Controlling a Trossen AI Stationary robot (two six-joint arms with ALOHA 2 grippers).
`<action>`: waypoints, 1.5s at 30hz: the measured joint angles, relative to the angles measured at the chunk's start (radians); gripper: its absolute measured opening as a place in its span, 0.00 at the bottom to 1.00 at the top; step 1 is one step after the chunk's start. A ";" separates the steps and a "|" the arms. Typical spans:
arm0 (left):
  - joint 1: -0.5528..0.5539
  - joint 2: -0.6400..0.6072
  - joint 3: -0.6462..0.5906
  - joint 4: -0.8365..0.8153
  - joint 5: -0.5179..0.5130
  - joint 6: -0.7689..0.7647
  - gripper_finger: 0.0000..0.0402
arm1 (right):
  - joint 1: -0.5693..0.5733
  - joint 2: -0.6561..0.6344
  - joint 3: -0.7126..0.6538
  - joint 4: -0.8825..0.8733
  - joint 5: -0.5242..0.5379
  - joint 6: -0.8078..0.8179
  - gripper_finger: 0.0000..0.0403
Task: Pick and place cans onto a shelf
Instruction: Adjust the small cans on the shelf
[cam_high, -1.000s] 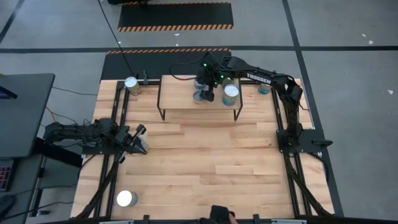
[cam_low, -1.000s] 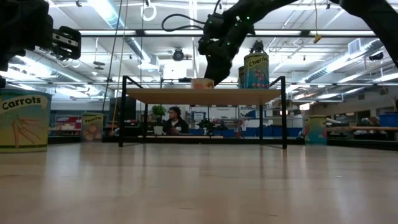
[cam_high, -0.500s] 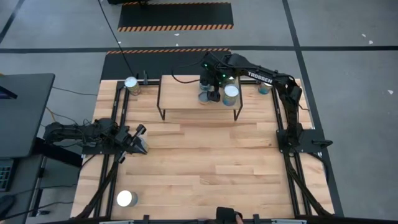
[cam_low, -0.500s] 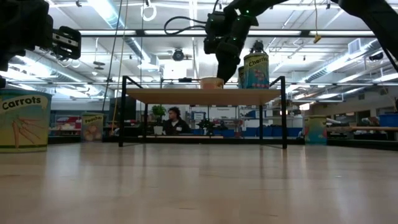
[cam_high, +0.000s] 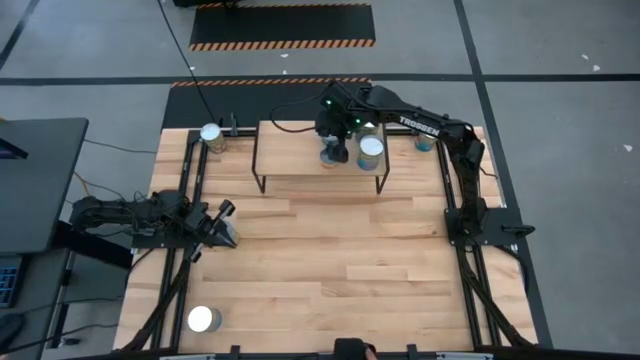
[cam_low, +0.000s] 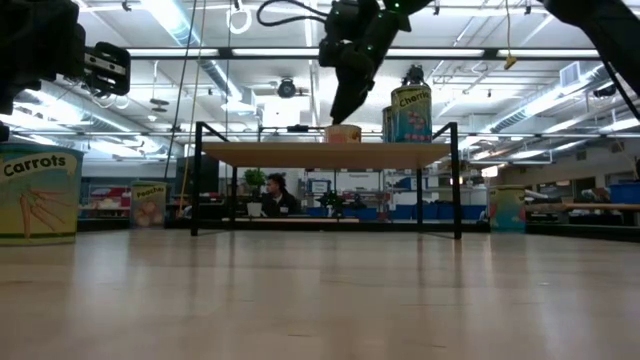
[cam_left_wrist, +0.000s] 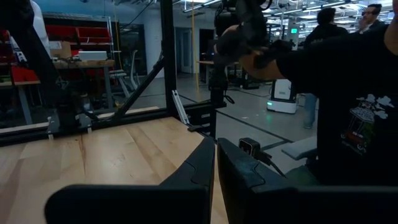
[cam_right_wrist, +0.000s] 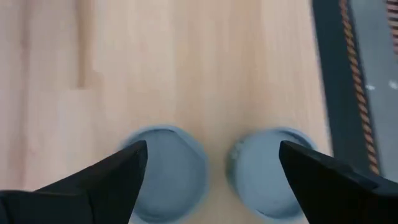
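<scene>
The shelf (cam_high: 290, 160), a light board on black wire legs, stands at the table's far middle. Two small cans with blue-grey tops (cam_right_wrist: 165, 173) (cam_right_wrist: 273, 171) stand side by side on it, bases on the board; the low view shows them as one short can (cam_low: 343, 133). A taller silver-topped can (cam_high: 371, 150) stands to their right on the shelf. My right gripper (cam_right_wrist: 212, 155) hangs open above the small cans, pointing steeply down and touching nothing. My left gripper (cam_high: 226, 213) rests shut at the table's left side.
Other cans stand on the table: one at the far left corner (cam_high: 212, 135), one at the near left (cam_high: 204, 319), one far right of the shelf (cam_high: 425, 141). Black frame rails run along both table sides. The bare planks (cam_high: 330, 260) lie between the arms.
My right gripper has risen from the small cans on the shelf and rolled a little, its fingers staying open. The cans stay standing on the board.
</scene>
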 joint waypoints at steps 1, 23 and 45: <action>0.000 0.000 0.000 0.000 0.000 0.000 0.07 | -0.001 0.001 -0.001 0.000 -0.016 0.000 0.93; 0.000 0.000 0.000 0.000 0.000 0.000 0.07 | -0.024 -0.001 -0.095 -0.031 0.007 0.020 0.93; 0.000 0.000 0.000 0.000 0.000 0.000 0.07 | -0.012 0.003 0.001 -0.086 0.082 -0.007 0.93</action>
